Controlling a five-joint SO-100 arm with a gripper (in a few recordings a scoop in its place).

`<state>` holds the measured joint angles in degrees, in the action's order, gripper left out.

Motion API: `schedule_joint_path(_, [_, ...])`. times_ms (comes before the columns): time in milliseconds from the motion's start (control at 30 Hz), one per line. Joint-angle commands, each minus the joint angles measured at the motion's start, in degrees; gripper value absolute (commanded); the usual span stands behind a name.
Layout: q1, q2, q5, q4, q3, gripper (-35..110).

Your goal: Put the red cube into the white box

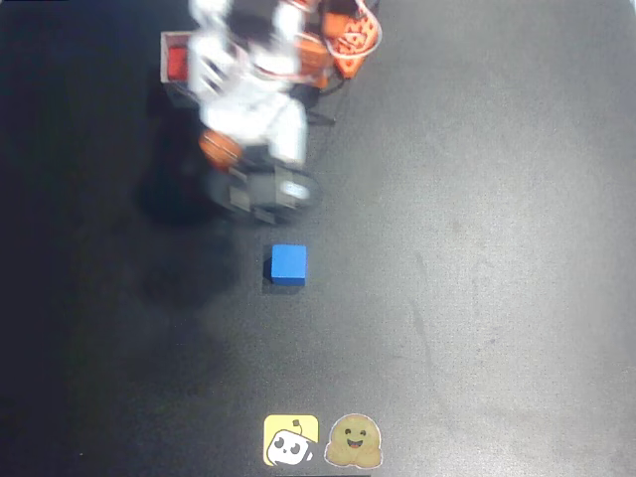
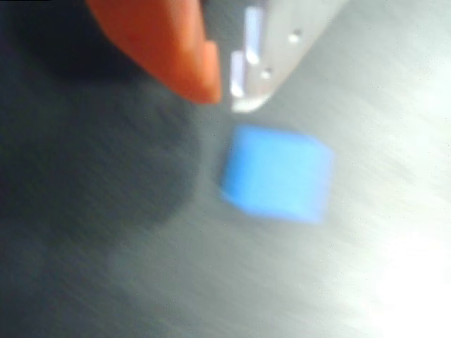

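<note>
In the wrist view the hand (image 2: pixel 224 88), its two fingers nearly together, hangs just above the blue cube (image 2: pixel 277 182) on the dark worktop (image 2: pixel 106 267).

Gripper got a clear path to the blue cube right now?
Probably yes. The blue cube sits alone on the dark table, and the gripper hovers just beside it in the wrist view, fingers nearly together, nothing between.

Overhead view looks straight down from afar; wrist view hovers close — both share the blue cube (image 1: pixel 288 264).

Red cube (image 1: pixel 178 63) inside white box (image 1: pixel 165 60)
</note>
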<state>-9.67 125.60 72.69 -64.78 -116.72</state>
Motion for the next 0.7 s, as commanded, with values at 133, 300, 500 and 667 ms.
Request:
schedule_joint_path(133, [6.2,10.3,0.4,6.5,-12.6,0])
schedule_joint_path(300, [6.2,27.1,0.4,6.3,-25.0,0])
schedule_joint_path(500, [4.8,35.1,3.7,5.4,-29.7,0])
schedule_joint_path(667, [5.0,35.2,4.1,5.8,-30.2,0])
